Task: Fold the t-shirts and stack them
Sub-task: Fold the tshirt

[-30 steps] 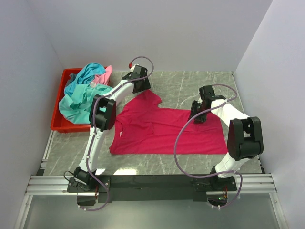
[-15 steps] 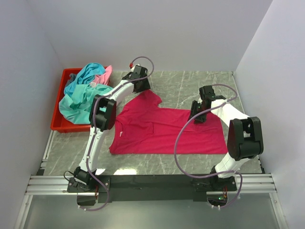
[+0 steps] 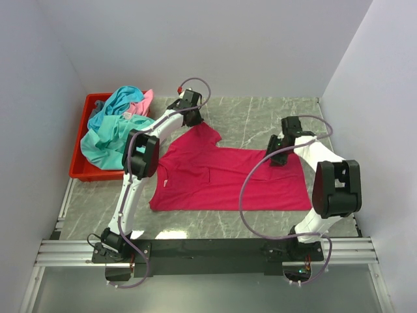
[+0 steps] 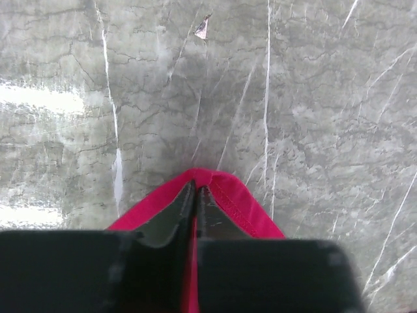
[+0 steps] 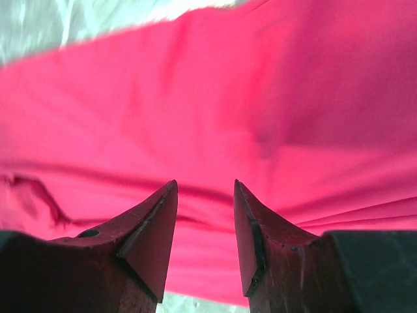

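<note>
At about 10 o'clock on the gray table (image 3: 260, 120) sat a red bin (image 3: 78, 171). Teal shirts (image 3: 111, 137) were heaped in it in a messy pile and hung over its edge, and a light pink shirt (image 3: 146, 101) peeked out at the far side of the pile. In the middle of the table lay the magenta-red shirt (image 3: 221, 179). It was spread out mostly flat and lay sideways, with its neck hole toward 9 o'clock and its bottom edge toward 3 o'clock. One short sleeve poked out toward 12 o'clock, and there were small wrinkles near the middle. The left gripper (image 3: 193, 119) was at the tip of that sleeve. In the left wrist view its fingers (image 4: 174, 215) were pinched together on the folded red edge of the shirt (image 4: 234, 202), with bare table (image 4: 293, 98) beyond it and a tiny scrap (image 4: 202, 27) lying far off at 12 o'clock. The right gripper (image 3: 275, 141) was at about 2 o'clock on the shirt, by its far edge. In the right wrist view its fingers (image 5: 153, 228) stood a little apart with nothing between them, right over the red cloth (image 5: 260, 85), which looked smooth with a few soft folds. I could not tell whether they touched it.
</note>
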